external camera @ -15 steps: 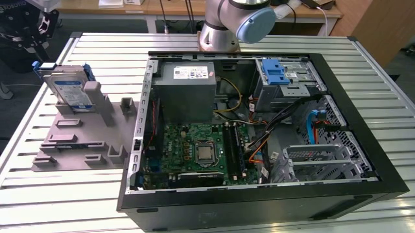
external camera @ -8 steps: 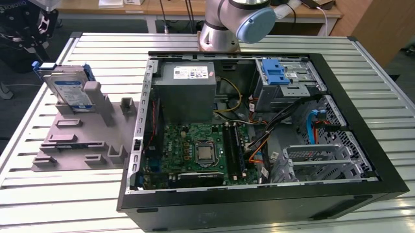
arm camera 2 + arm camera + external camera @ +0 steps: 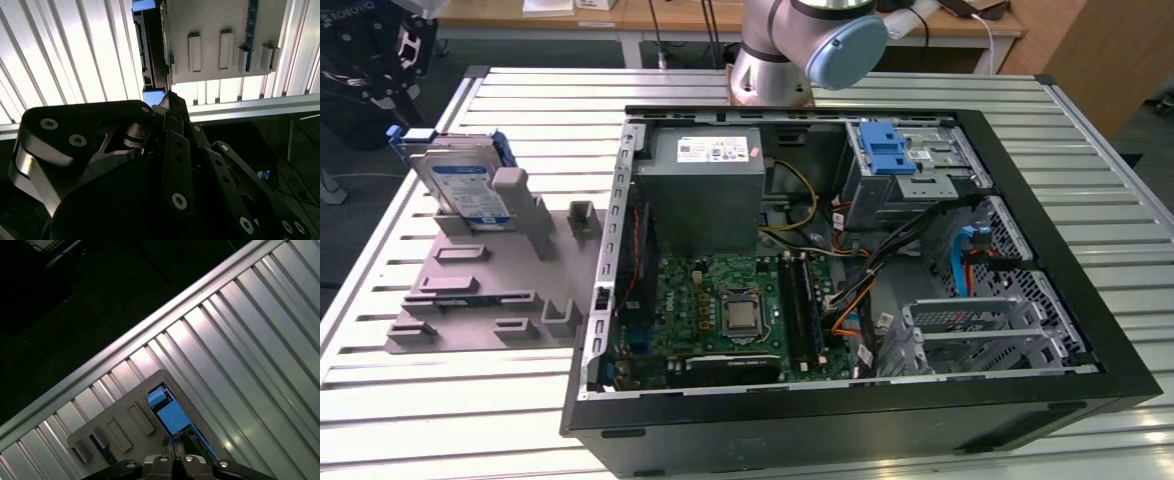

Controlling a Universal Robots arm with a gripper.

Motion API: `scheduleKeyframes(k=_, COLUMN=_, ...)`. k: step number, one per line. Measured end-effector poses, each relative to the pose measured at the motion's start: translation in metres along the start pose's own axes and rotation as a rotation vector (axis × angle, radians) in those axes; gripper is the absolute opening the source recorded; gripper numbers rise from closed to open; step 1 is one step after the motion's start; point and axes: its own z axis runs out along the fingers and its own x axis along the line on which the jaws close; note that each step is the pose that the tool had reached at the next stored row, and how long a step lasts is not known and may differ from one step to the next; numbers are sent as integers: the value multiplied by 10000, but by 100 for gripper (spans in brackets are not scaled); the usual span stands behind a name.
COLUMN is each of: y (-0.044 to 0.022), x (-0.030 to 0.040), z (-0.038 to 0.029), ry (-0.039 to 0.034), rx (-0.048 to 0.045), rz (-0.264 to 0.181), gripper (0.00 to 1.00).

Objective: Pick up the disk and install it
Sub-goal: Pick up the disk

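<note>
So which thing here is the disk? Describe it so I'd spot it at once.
Find the open computer case on the slatted table; to the exterior view's left of it lies a grey plastic holder. The disk stands on edge at the holder's far end: the one silver slab there, with a white-and-blue label and blue plastic frame.

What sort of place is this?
Probably a robotics lab or test workshop: a robot arm is mounted at a slatted metal table, an open computer case lies on it, and the disk stands upright in a grey holder.
</note>
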Motion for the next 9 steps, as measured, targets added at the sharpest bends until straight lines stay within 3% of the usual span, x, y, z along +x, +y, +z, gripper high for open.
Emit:
scheduleKeyframes(k=4, y=1, x=-1, z=2, ry=-20, rx=-13, rz=0, gripper=11)
scheduleKeyframes(k=5, y=0, x=0, z=2, ry=-46, rx=-35, rz=-2, gripper=11)
scheduleKeyframes(k=6, y=0, x=0, z=3, ry=-140, rx=-104, rz=-16, gripper=11)
scheduleKeyframes(k=7, y=-2, x=-2, z=1, ry=-182, rx=-142, rz=-52, gripper=11)
scheduleKeyframes(k=9, y=-2, x=-3, z=2, ry=-202, rx=-161, rz=-299, gripper=11)
